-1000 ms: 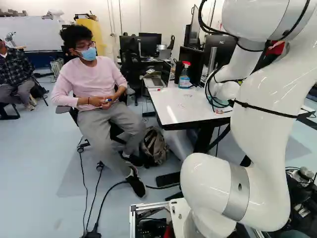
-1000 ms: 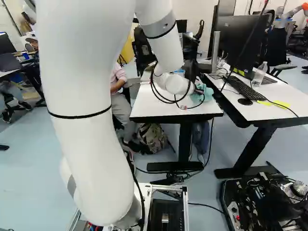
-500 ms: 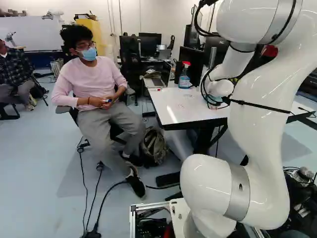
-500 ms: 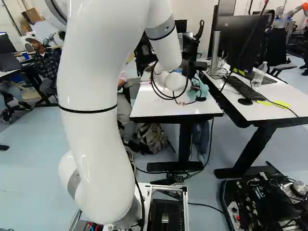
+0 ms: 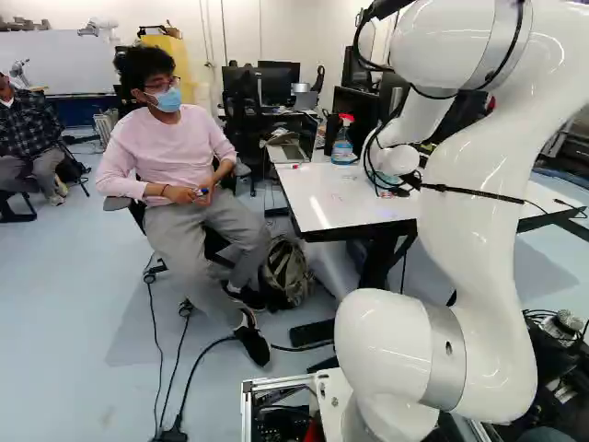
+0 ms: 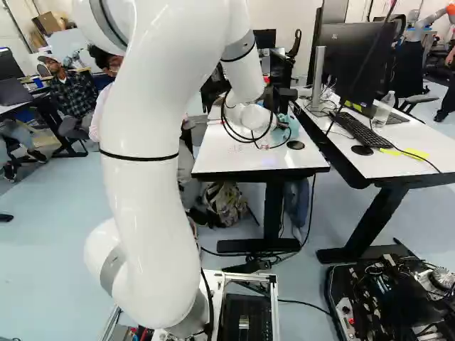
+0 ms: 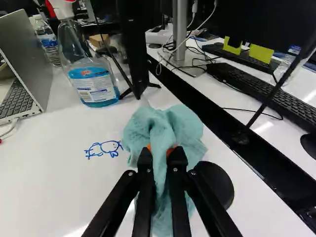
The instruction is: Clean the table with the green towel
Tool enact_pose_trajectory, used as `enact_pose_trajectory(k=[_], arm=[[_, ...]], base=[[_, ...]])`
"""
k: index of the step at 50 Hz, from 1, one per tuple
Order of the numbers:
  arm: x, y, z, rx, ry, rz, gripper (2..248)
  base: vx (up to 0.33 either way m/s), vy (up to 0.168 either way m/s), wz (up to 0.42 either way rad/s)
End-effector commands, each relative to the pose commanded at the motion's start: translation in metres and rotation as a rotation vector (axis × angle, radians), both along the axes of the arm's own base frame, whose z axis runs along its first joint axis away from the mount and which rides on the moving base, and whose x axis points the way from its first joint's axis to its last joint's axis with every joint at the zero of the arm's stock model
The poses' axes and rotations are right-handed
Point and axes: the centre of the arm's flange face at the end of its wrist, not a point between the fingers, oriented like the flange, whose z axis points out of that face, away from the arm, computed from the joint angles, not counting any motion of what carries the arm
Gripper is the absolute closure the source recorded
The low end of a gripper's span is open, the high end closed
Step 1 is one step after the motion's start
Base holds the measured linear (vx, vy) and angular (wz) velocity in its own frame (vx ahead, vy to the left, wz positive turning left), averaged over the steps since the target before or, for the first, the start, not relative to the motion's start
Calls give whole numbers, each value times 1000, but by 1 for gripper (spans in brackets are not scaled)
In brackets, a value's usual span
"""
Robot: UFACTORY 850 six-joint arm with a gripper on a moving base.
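The green towel point(image 7: 190, 126) is pinched between the two fingers of my gripper point(image 7: 162, 152), which is shut on it, and its folds spread over the table ahead of and beneath the fingers. In the right base view a piece of the towel point(image 6: 289, 123) shows beside the arm's wrist, which hides the gripper there. The white table point(image 6: 227, 162) lies under it. A blue drawing point(image 7: 103, 149) is on the tabletop beside the towel, and small reddish marks point(image 6: 237, 148) show nearer the table's front.
A spray bottle point(image 7: 94, 81) and an open laptop point(image 7: 30, 66) stand on the table. Beside the towel is a round black disc point(image 7: 217, 183). A second table carries a keyboard point(image 6: 364, 129) and monitor point(image 6: 355, 60). A person sits close to the table's side.
My wrist has swung leftward in both base views, carrying the towel across the tabletop; the black disc has come into sight in the right base view. The base has not moved.
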Motion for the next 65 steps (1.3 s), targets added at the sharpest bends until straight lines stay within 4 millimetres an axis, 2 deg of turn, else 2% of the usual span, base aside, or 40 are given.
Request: enact_pose_trajectory(k=[29,44,55,65], arm=[[50,2,-12,16,38,34,213],[61,1,-14,13,31,40,213],[72,0,-25,16,38,44,213],[72,0,-26,16,38,45,213]], base=[[0,0,0],[0,0,0],[0,0,0],[0,0,0]])
